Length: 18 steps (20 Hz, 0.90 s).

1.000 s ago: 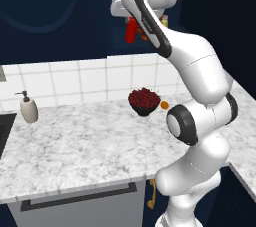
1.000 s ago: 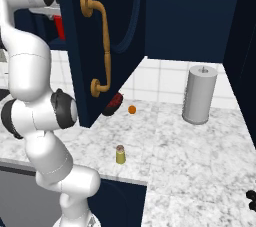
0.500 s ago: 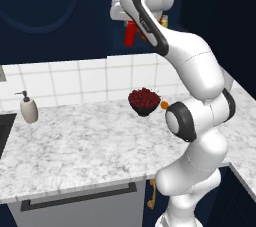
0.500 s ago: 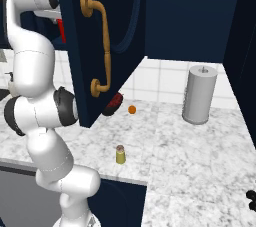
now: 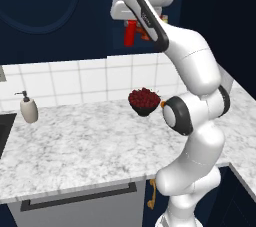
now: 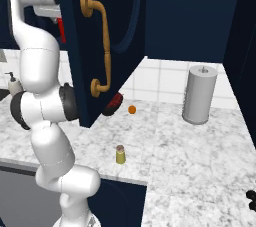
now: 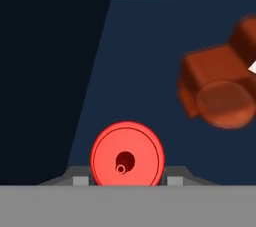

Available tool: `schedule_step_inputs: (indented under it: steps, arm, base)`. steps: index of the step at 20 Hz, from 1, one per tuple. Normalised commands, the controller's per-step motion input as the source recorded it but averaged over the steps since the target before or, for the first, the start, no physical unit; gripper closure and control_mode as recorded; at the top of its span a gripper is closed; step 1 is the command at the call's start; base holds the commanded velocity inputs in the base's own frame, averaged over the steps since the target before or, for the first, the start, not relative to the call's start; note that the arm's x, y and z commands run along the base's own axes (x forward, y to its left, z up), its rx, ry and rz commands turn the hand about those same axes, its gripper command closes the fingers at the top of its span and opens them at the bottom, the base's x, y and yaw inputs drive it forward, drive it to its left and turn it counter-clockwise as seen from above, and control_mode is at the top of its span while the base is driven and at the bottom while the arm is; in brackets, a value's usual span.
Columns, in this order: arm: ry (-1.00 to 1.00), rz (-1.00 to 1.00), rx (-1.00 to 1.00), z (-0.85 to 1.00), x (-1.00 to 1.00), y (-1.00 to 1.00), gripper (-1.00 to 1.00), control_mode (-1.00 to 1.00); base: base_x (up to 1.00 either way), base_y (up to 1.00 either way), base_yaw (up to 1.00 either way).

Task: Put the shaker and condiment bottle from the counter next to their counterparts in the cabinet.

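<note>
Navy cabinet (image 7: pixel 165 46) interior, gripper (image 7: pixel 125 180) clenched around red condiment bottle (image 7: pixel 127 154), brown bottle (image 7: pixel 217 91) just beside, shaker (image 6: pixel 120 154) on marbled counter (image 6: pixel 200 161).

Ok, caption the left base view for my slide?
Pincer shut on the red condiment bottle, raised at the navy cabinet above the marbled counter.

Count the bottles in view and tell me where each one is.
2. The red condiment bottle is held in the gripper up at the cabinet; the soap dispenser stands on the counter. Others may be hidden.
</note>
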Motion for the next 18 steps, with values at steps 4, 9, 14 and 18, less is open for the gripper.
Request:
schedule_step_inputs:
  steps: [4, 9, 14, 18]
  arm:
    - [0.08, 0.00, 0.00, -0.01, 0.10, 0.17, -1.00, -1.00]
    - [0.06, 0.00, 0.07, 0.01, 0.09, -0.05, -1.00, -1.00]
    - [0.02, 0.00, 0.10, 0.24, 0.00, -0.03, -1.00, -1.00]
    - [0.00, 0.00, 0.04, 0.46, 0.00, 0.00, -1.00, -1.00]
  base:
    - [0.00, 0.00, 0.00]
    - [0.00, 0.00, 0.00]
    - [0.00, 0.00, 0.00]
    - [0.00, 0.00, 0.00]
